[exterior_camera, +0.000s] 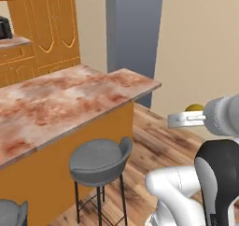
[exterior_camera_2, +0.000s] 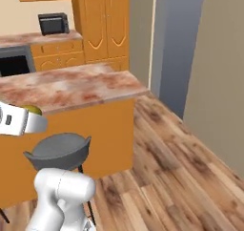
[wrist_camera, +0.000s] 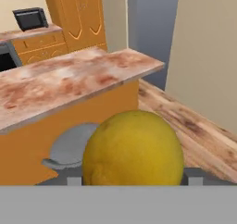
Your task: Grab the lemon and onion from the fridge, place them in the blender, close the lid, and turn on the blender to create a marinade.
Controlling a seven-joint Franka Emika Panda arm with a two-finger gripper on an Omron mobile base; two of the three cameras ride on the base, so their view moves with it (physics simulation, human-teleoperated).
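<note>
Left base view: from left to right, a marble-topped table [exterior_camera: 70, 99] with orange sides, a grey stool [exterior_camera: 99, 158] standing on the wooden floor [exterior_camera: 154, 141] just beside it, a tall grey panel [exterior_camera: 133, 33] against the far wall, and, at the right edge, the gripper [exterior_camera: 186, 119] held out level in the air above the floor, well apart from the table. The lemon [exterior_camera: 194, 108] shows as a yellow cap rising over the gripper's pale body. Right base view: the gripper [exterior_camera_2: 35, 122] enters from the left edge, in front of the table [exterior_camera_2: 71, 89] and above the stool [exterior_camera_2: 59, 151]; the lemon [exterior_camera_2: 32, 110] sits at its top; orange cabinets [exterior_camera_2: 102, 25] and a dark appliance [exterior_camera_2: 53, 23] stand behind. Hand view: the lemon [wrist_camera: 133, 151] lies close before the lens, clamped between the jaws, which stand wide apart on its two flanks. The fruit is nearly round, so its long axis cannot be told; a small dimple marks its lower left. No container holds anything in these views.
</note>
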